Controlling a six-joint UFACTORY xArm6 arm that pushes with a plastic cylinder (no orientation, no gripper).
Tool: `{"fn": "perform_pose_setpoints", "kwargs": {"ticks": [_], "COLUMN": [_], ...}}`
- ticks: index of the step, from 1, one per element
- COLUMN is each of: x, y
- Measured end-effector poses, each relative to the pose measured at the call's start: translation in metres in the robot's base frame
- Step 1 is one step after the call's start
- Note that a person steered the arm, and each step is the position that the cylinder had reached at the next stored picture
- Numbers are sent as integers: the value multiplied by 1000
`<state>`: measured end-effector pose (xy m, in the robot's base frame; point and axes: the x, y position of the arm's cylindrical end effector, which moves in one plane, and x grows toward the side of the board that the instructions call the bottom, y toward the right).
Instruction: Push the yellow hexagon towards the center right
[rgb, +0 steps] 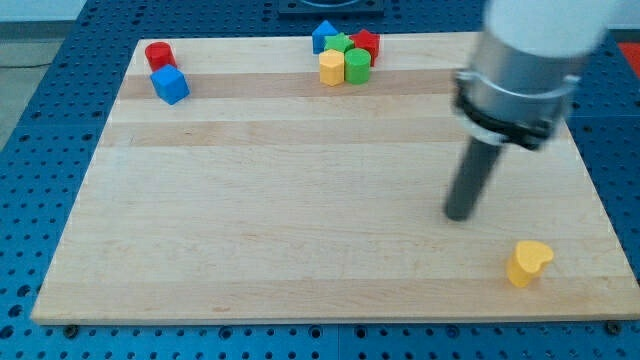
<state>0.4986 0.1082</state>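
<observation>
The yellow hexagon (331, 68) sits near the view's top centre of the wooden board (250, 230), in a tight cluster with a green cylinder (357, 66), a green block (339, 44), a blue block (323, 36) and a red block (366, 43). My tip (459, 214) rests on the board at the view's right of centre, far below and right of the cluster, touching no block. A yellow heart-shaped block (528, 262) lies below and right of my tip.
A red cylinder (159, 54) and a blue cube (170, 84) sit at the view's top left. The arm's grey body (520, 75) hangs over the board's upper right. A blue perforated table surrounds the board.
</observation>
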Motion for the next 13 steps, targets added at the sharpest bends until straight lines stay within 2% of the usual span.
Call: {"fn": "perform_pose_setpoints", "kwargs": {"ticks": [2, 3, 4, 5, 6, 7, 9, 11, 12, 13], "x": [-92, -115, -165, -217, -249, -265, -257, -199, -192, -205], "y": [-165, -223, -279, -279, -255, -232, -176, -113, -131, -181]}}
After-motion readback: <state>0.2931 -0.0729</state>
